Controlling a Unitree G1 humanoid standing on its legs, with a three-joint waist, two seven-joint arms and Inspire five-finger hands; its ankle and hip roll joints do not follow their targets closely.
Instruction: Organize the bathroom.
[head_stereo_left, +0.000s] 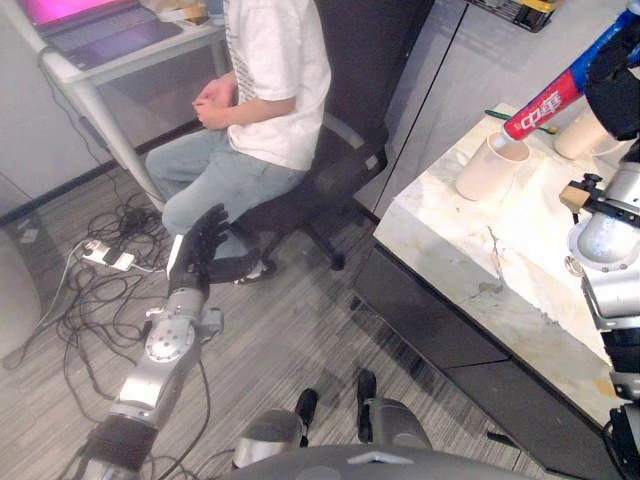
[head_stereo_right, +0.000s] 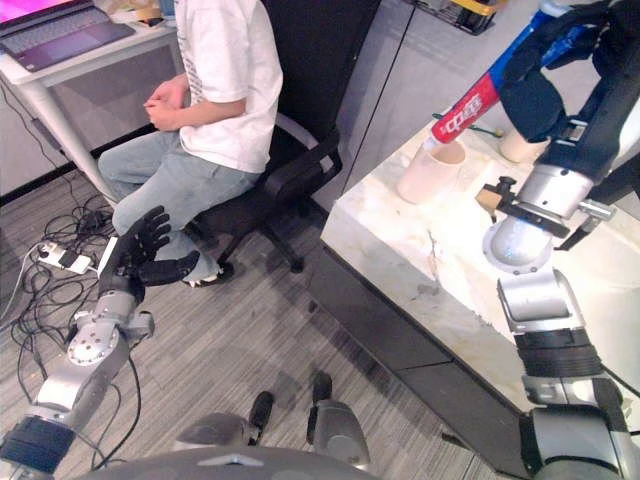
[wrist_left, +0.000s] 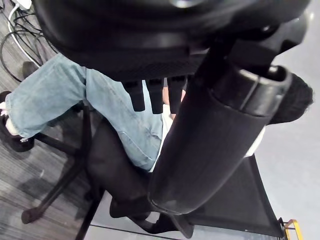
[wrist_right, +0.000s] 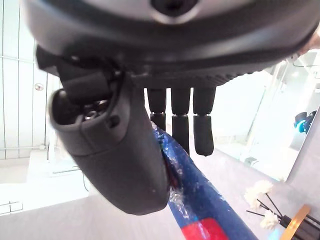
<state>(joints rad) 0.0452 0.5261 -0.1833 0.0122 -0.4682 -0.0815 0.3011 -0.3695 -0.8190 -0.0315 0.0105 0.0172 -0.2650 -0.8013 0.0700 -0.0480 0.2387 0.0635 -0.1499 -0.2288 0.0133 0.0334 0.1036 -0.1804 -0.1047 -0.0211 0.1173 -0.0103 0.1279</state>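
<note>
- Toothpaste tube (head_stereo_right: 478, 99): upper end covered by the right hand (head_stereo_right: 545, 80); cap end hidden inside the near cup (head_stereo_right: 430, 171).
- Far cup (head_stereo_left: 585, 130): partly behind the right arm.
- Person (head_stereo_left: 265, 75): cut off above the chest by the frame edge.
- Laptop (head_stereo_left: 95, 25): far left, screen cropped.
- Green item (head_stereo_left: 520, 121) behind the near cup: too small to identify.

Right hand (head_stereo_right: 545, 95) raised high above the marble counter (head_stereo_right: 440, 270), fingers and thumb curled round a toothpaste tube (head_stereo_right: 478, 100). Left hand (head_stereo_left: 200, 245) low beside the counter, over the floor, fingers loosely spread, holding nothing.
</note>
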